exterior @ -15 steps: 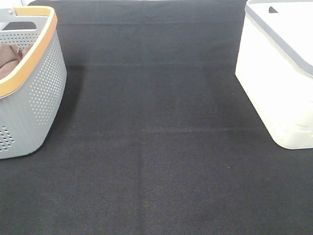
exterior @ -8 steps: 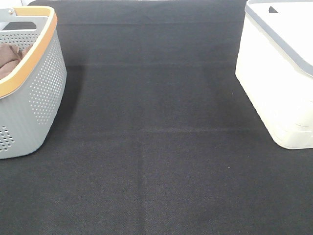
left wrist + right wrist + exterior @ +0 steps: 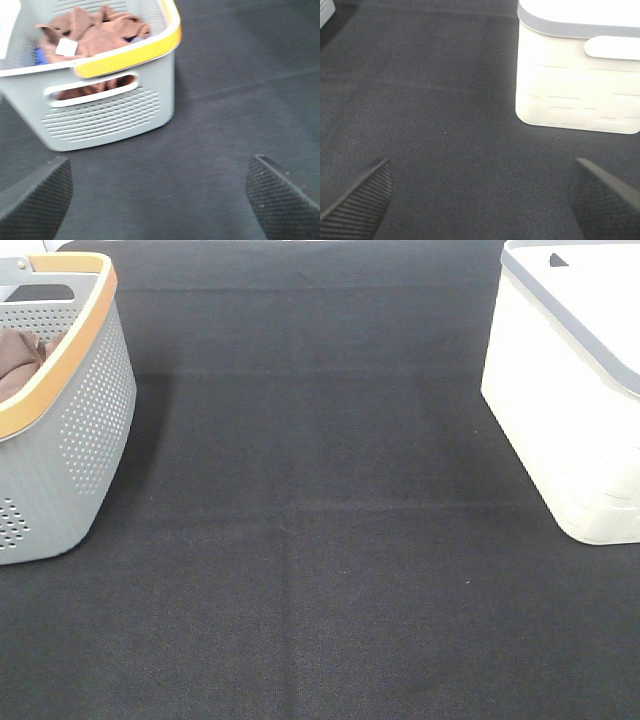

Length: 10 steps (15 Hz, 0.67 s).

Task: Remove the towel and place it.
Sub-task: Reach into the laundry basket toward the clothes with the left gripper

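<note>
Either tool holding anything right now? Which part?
Nothing held. Left tool and right tool both stand open above the black cloth; the towel lies bunched in the grey basket, untouched.

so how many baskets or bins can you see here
2. A grey basket at the left edge, holding the brown towel, and a white bin at the right edge. Both run out of frame, so more could sit beyond view.

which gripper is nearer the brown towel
Left. The left gripper faces the grey basket holding the towel; the right gripper faces the white bin on the other side.
</note>
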Each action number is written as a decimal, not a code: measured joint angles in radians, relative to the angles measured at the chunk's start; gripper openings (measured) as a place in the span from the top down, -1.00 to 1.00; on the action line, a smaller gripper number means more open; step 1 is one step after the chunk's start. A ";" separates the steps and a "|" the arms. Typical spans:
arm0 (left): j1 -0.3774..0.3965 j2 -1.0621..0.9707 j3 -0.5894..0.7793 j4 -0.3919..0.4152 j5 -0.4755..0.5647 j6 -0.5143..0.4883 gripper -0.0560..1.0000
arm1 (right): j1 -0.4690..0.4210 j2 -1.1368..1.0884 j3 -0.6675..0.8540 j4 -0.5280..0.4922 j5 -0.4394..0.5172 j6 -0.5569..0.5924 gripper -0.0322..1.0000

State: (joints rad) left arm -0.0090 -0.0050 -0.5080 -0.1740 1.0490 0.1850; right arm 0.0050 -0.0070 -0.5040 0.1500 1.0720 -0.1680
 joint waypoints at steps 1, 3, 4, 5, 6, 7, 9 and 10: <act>0.000 0.000 0.000 -0.046 0.000 0.000 -0.80 | 0.000 0.000 0.000 0.000 0.000 0.000 -0.79; 0.000 0.000 0.000 -0.139 -0.013 0.000 -0.80 | 0.000 0.000 0.000 0.000 0.000 0.000 -0.79; 0.000 0.000 0.000 -0.158 -0.026 0.000 -0.80 | 0.000 0.000 0.000 0.000 0.000 0.000 -0.79; 0.000 0.000 0.000 -0.165 -0.029 0.000 -0.80 | 0.000 0.000 0.000 0.000 0.000 0.000 -0.79; 0.000 0.000 0.000 -0.169 -0.029 0.000 -0.80 | 0.000 0.000 0.000 0.000 0.000 0.000 -0.79; 0.000 0.000 0.000 -0.170 -0.031 0.000 -0.80 | 0.000 0.000 0.000 0.000 0.000 0.000 -0.79; 0.000 0.000 0.000 -0.172 -0.040 0.000 -0.80 | 0.000 0.000 0.000 0.000 0.000 0.000 -0.79; 0.000 0.005 -0.001 -0.172 -0.066 0.000 -0.80 | 0.000 0.000 0.000 0.000 0.000 0.000 -0.79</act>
State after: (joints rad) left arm -0.0090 0.0000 -0.5090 -0.3460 0.9830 0.1850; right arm 0.0050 -0.0070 -0.5040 0.1500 1.0720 -0.1680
